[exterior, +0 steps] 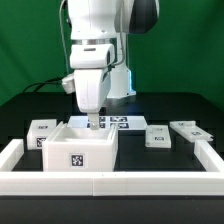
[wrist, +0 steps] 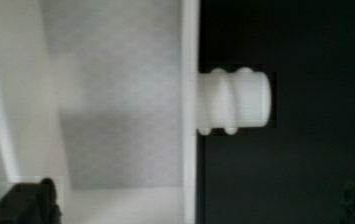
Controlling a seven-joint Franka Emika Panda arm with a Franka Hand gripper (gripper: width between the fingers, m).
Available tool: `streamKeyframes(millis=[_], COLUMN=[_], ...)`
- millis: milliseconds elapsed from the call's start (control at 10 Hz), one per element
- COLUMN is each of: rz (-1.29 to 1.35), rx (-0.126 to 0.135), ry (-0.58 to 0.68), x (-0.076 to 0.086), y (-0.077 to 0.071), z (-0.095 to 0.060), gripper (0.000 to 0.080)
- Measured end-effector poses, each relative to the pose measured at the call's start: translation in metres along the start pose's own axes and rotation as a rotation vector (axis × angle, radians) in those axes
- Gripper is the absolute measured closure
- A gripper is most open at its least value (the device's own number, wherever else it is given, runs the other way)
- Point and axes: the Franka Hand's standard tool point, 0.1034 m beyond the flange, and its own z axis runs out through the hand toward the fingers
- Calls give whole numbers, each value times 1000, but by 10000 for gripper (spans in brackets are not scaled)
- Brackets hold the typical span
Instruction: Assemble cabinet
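Cabinet body [exterior: 84, 150] sits open side up at the near middle of the black table [exterior: 25, 110], just behind the white border rail [exterior: 100, 184]. The gripper [exterior: 93, 122] hangs over its far wall, jaws spread and clasping nothing (one dark finger [wrist: 32, 205] shows inside the box). A ribbed white peg [wrist: 232, 100] juts from that wall's outer face. One panel block [exterior: 42, 130] lies on the exterior view's left, with the marker board [exterior: 125, 123] beyond the box.
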Motion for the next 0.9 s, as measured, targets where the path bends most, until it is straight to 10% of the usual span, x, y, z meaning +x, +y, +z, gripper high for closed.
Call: streamKeyframes(millis=[800, 900], rz=[63, 63], rx=[51, 51], ry=[8, 8], x=[3, 3], y=[-16, -16], z=[32, 32], gripper=[27, 202])
